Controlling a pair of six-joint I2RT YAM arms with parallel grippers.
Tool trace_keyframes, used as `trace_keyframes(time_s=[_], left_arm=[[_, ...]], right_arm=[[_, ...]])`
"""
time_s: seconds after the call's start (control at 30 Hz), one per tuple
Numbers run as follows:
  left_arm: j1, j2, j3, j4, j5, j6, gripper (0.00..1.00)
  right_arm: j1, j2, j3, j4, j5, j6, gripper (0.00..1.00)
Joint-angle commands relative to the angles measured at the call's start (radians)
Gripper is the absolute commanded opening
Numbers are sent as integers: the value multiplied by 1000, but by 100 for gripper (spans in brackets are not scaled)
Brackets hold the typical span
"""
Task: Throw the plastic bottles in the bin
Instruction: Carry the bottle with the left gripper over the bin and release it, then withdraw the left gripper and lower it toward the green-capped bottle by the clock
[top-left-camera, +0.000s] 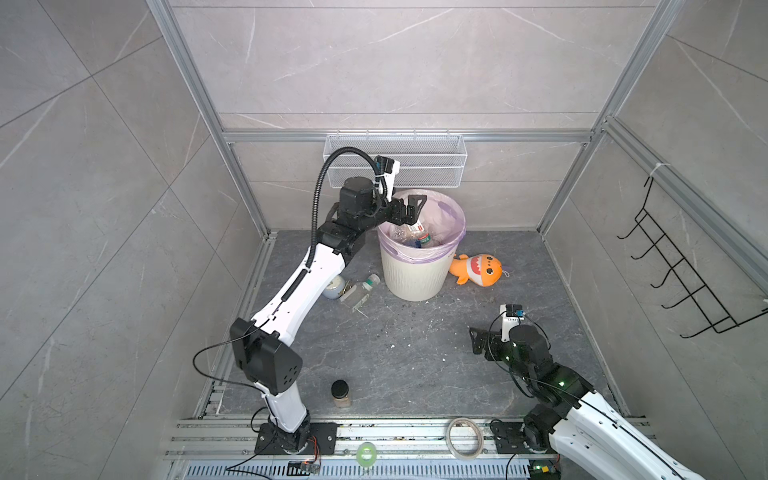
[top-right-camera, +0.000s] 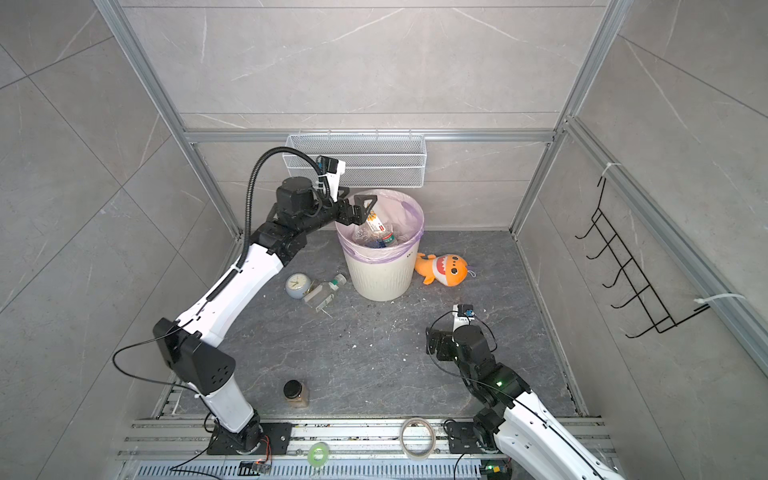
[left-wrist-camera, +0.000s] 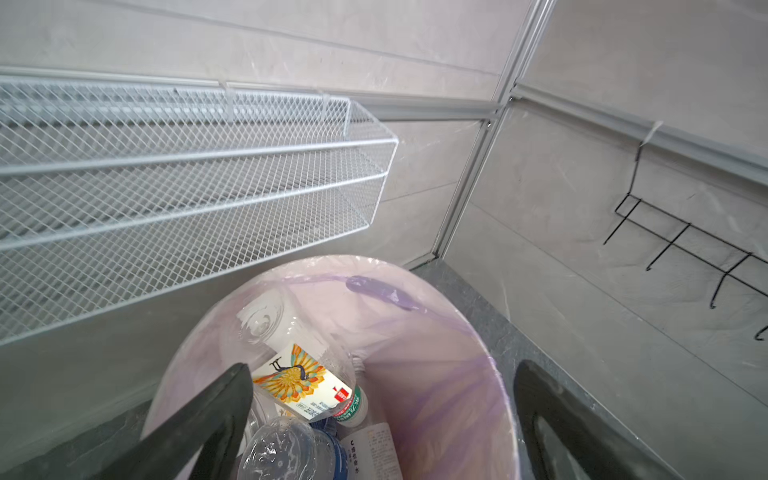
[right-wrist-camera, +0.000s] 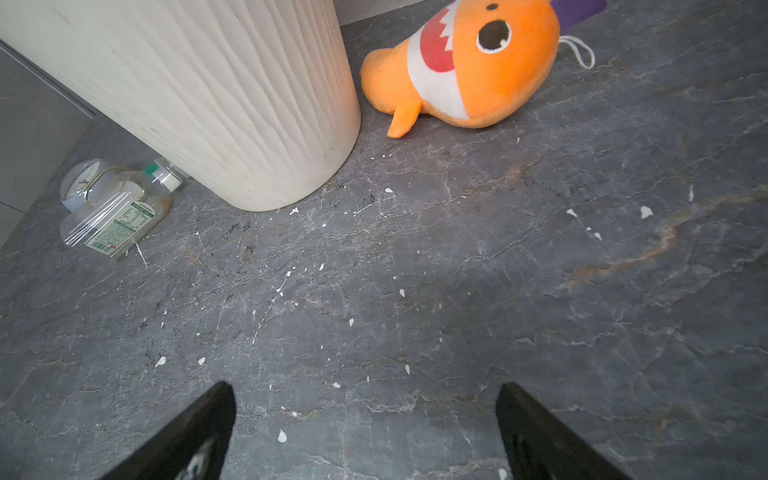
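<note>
The bin, cream and ribbed with a pale purple bag, stands at the back of the floor. Several plastic bottles lie inside it. On top of them rests one with a white-yellow label. My left gripper hangs open over the bin's left rim with nothing between its fingers. Another bottle, with a green-white label, lies on the floor left of the bin. My right gripper stands open and empty above bare floor at the front right.
An orange shark plush lies right of the bin. A small clock touches the floor bottle. A black-lidded jar stands at the front. A wire-mesh basket hangs behind the bin. A black hook rack is on the right wall.
</note>
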Motion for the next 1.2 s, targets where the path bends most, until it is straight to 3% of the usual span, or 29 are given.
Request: trace_keyframes(time_s=[0.0, 0.8, 1.17], left_arm=[[3, -97, -70, 83, -41, 41, 100], [75, -423, -603, 58, -246, 41, 100], [79, -380, -726, -46, -353, 6, 100]], right_arm=[[6, 0, -13, 14, -6, 5, 99], [10, -3, -15, 15, -4, 5, 99], [11, 1, -13, 17, -2, 7, 99]])
